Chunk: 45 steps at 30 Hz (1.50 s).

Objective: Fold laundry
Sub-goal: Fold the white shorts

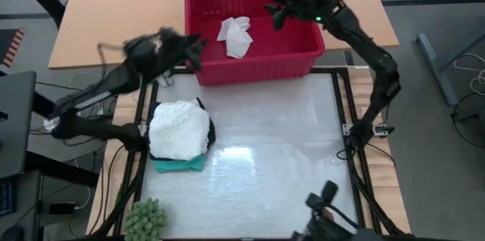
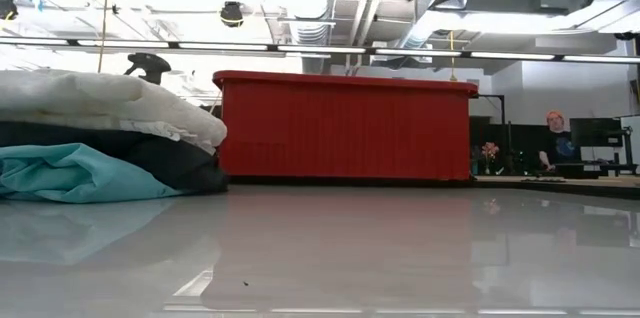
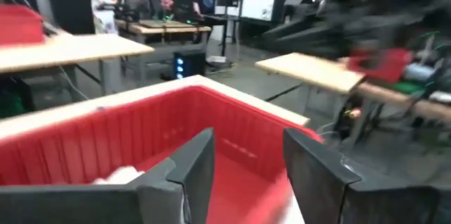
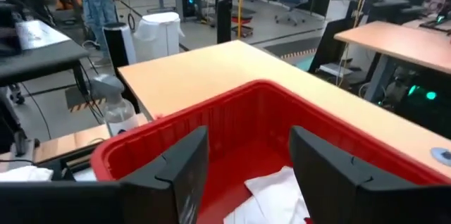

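Observation:
The red basket [image 1: 258,65] stands at the far edge of the grey mat, and a crumpled white garment [image 1: 236,35] lies on its floor. My left gripper [image 1: 195,50] hovers open above the basket's left end, fingers level [image 3: 246,146]. My right gripper [image 1: 274,12] hangs open over the basket's far right part [image 4: 248,143], with the white garment [image 4: 271,185] below it. On the mat's left side lies a folded stack: white cloth [image 1: 179,129] on top, black cloth [image 1: 209,131] under it, teal cloth [image 1: 178,164] at the bottom.
A small green fuzzy plant [image 1: 144,218] sits at the mat's near left corner. The mat [image 1: 280,142] is bare to the right of the stack. The wooden tabletop [image 1: 114,14] stretches behind the basket. A person [image 2: 555,138] sits far off in the room.

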Each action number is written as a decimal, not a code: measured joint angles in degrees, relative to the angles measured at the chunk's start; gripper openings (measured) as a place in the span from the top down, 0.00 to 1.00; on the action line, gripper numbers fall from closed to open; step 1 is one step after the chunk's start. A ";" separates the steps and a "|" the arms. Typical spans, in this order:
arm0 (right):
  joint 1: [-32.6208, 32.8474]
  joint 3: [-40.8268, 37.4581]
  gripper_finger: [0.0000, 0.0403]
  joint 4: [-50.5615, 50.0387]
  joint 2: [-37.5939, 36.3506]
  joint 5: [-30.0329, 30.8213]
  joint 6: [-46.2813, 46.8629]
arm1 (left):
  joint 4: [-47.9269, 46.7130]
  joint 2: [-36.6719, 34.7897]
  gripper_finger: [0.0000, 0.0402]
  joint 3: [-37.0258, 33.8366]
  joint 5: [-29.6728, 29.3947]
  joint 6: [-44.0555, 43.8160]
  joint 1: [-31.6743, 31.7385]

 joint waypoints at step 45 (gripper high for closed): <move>-1.24 0.00 0.45 -24.61 -6.28 0.76 -3.33 | -25.64 79.77 0.61 60.52 12.68 0.55 22.23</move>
